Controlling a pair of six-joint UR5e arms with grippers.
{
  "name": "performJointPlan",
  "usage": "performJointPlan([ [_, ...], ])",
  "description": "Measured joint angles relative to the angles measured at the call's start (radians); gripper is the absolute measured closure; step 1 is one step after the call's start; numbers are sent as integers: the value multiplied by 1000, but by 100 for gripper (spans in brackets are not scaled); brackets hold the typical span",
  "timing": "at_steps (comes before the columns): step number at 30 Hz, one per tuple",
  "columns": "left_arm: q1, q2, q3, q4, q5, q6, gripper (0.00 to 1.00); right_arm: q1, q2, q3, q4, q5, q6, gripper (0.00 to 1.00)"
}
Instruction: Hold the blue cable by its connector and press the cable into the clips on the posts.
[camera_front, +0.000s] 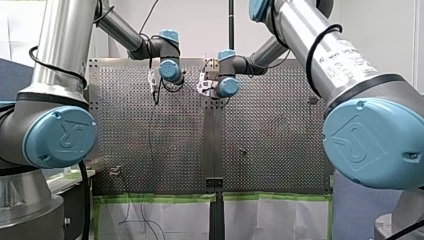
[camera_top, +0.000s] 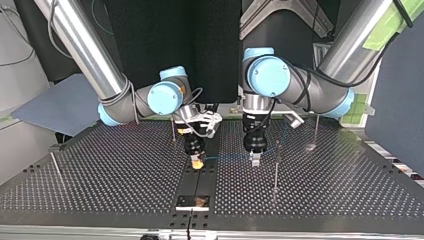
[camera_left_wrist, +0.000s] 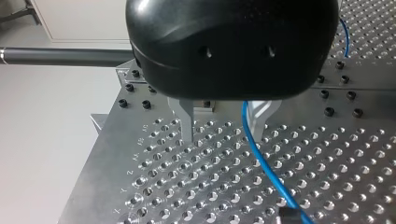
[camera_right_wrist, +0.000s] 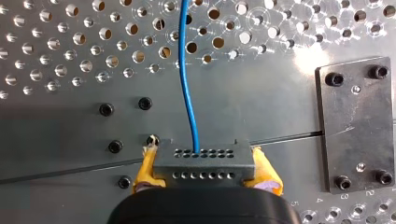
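The thin blue cable (camera_right_wrist: 186, 84) runs out of a black connector (camera_right_wrist: 203, 163). My right gripper (camera_right_wrist: 205, 175) is shut on that connector, with a yellow pad (camera_right_wrist: 147, 170) on each side. At the top view's middle this gripper (camera_top: 197, 162) hangs just above the table, and the cable (camera_top: 225, 157) leads across to my left gripper (camera_top: 255, 160). In the left wrist view my left gripper (camera_left_wrist: 222, 136) is open. The blue cable (camera_left_wrist: 261, 163) passes between its metal fingers (camera_left_wrist: 187, 123), close to one of them. A thin post (camera_top: 276, 165) stands just beside my left gripper.
More thin posts stand on the perforated table (camera_top: 350, 190): one (camera_top: 316, 130) behind my left arm, one (camera_top: 173, 130) behind my right gripper, one (camera_top: 55, 167) at the top view's left. A black bolted plate (camera_right_wrist: 352, 126) lies beside the connector.
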Motion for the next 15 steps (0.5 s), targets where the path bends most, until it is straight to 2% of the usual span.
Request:
performJointPlan([
  [7,0,0,0,4,-9,2,58,1,0,0,2,0,0,100],
  [15,-1,0,0,40,-20,1,58,5,0,0,3,0,0,100],
])
